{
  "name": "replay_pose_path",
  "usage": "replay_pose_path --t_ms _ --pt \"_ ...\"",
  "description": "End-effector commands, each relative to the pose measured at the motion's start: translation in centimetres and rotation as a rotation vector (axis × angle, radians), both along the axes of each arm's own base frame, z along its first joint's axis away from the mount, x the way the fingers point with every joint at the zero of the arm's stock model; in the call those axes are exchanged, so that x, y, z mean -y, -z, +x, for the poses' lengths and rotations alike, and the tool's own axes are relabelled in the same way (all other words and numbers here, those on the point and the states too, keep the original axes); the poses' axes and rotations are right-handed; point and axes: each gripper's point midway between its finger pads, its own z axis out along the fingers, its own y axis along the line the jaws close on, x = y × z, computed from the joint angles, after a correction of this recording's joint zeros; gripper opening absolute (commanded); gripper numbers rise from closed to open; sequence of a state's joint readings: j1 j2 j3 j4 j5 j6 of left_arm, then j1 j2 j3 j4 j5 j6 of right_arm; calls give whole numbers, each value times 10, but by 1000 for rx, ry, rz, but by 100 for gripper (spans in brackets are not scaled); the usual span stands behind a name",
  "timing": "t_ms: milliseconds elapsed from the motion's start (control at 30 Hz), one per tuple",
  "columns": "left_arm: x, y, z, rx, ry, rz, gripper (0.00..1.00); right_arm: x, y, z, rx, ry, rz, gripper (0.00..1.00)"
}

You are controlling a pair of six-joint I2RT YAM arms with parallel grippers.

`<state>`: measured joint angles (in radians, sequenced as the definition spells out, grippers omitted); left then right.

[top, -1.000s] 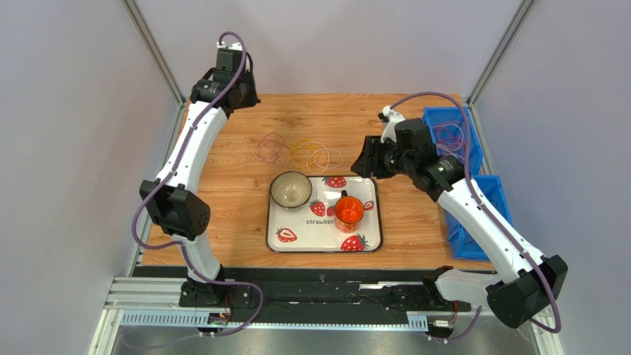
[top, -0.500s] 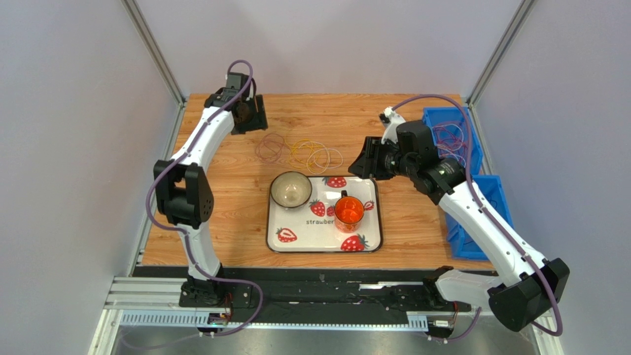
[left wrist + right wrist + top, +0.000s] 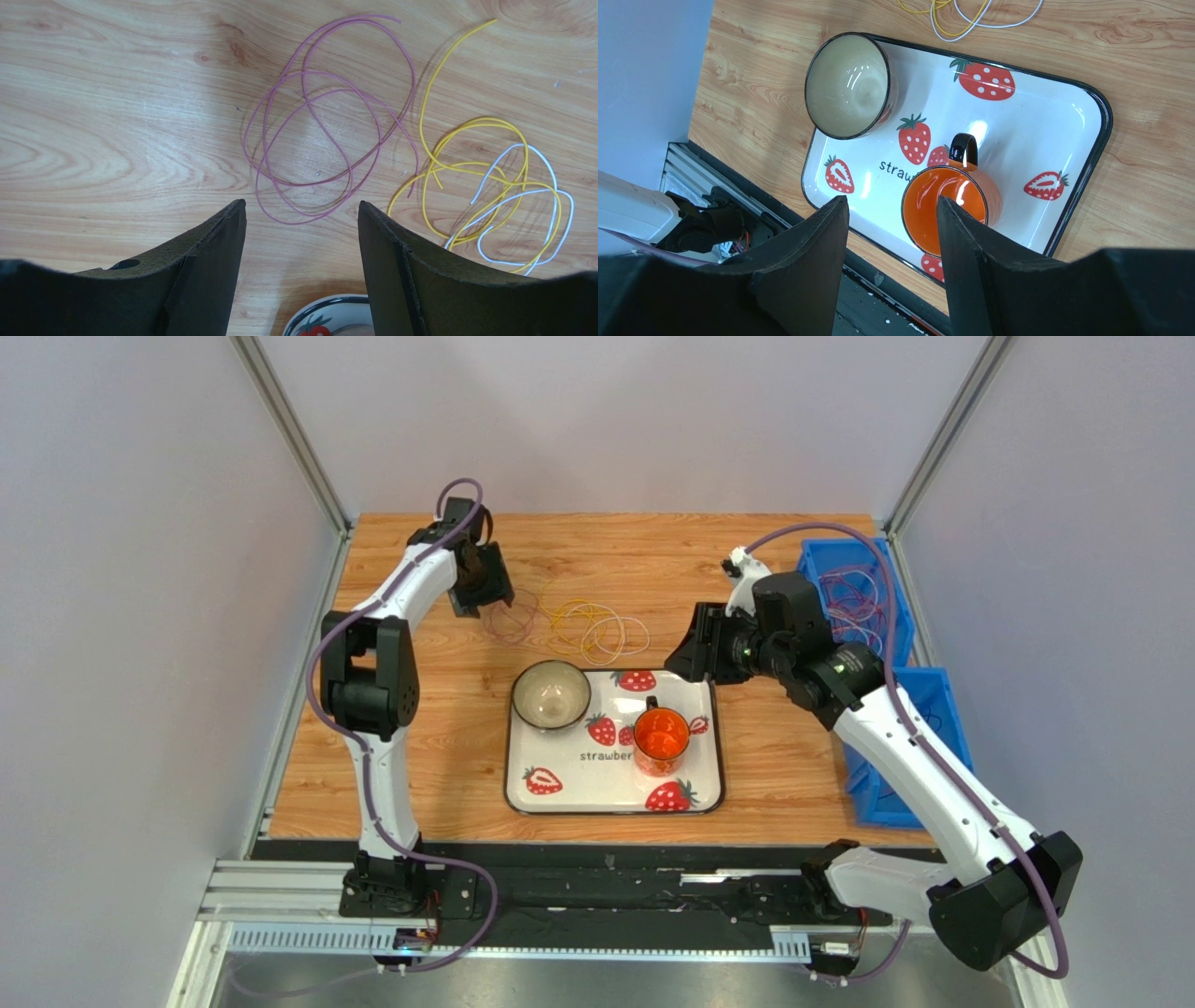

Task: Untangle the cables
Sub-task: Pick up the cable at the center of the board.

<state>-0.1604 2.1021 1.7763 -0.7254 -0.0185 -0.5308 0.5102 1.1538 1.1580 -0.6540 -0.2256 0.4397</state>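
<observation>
Thin cables (image 3: 324, 134) lie in loose overlapping loops, pinkish-purple beside yellow and white, on the wood-grain table (image 3: 105, 119), under the left gripper (image 3: 302, 210), jaws wide and empty; the right gripper (image 3: 891, 210), also parted, holds nothing over the glossy tray (image 3: 1039, 133).

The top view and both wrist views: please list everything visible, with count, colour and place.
table: one, light wood.
tray: one, white with red strawberries, table's near middle.
bowl: one, beige, on the tray's left.
mug: one, orange, tray's right half.
pink-purple cable: one coil, on the wood beyond the bowl.
yellow cable: one tangle, right of that coil.
white cable: one, woven into the yellow tangle.
blue bins: two, table's right edge.
thin purple loops: several, in the far bin.
left gripper: one, black, open, above the pink-purple cable.
right gripper: one, black, open, above the tray.
</observation>
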Motion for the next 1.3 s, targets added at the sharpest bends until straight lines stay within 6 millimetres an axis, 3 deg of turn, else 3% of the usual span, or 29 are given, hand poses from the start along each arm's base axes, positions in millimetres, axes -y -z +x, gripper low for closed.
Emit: replay_pose_path --t_ms 0,333,633,833,1100,1267 --pt "-6 5 1 -4 -109 -20 68 1 -8 1 46 1 2 53" --pt "-10 24 -15 -10 -317 -108 62 2 -3 3 45 2 -17 53" --pt "-5 31 -5 7 -335 -160 60 6 -2 3 56 4 -31 53" --pt "-6 36 -4 -26 -322 -135 53 9 1 4 59 10 -47 53" --pt "-16 39 -14 -82 -337 0 54 10 2 3 69 2 -56 53" --pt "-11 49 -13 -125 -326 30 54 15 1 1 89 -1 -65 53"
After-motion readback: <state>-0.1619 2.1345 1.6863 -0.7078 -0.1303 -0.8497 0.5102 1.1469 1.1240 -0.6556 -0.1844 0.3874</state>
